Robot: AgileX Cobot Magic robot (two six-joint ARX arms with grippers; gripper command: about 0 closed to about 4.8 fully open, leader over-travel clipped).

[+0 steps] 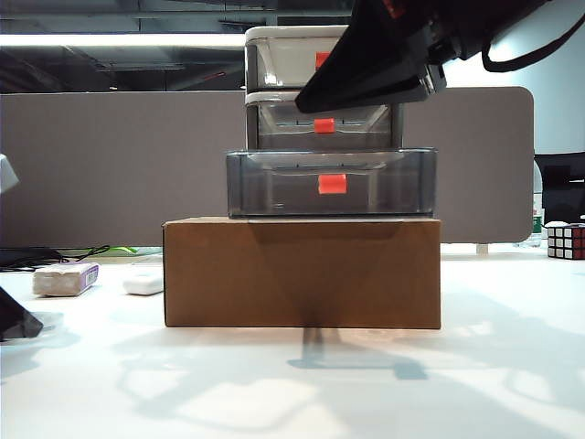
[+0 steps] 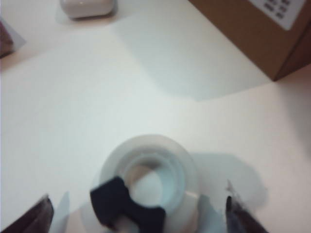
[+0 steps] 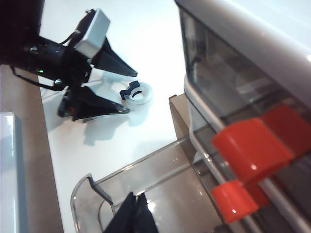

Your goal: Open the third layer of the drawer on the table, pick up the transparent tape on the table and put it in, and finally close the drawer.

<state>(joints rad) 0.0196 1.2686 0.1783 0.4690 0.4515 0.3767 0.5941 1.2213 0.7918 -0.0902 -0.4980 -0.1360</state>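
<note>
The left gripper (image 3: 125, 89) is hovering with jaws spread wide around the transparent tape (image 2: 148, 177), which is lying flat on the table (image 2: 73, 107). Farther back, the right gripper (image 3: 134, 206), fingers pressed together, is hanging over the pulled-out third layer (image 1: 331, 183) of the drawer (image 1: 274, 69).

The drawer (image 1: 331, 119) was smoky grey with red-orange handles, on a brown cardboard box (image 1: 302, 273). The transparent tape (image 2: 149, 182) looked clear with a black bit.

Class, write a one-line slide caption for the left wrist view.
Open left gripper poised around the transparent tape on the white table, cardboard box nearby.
</note>
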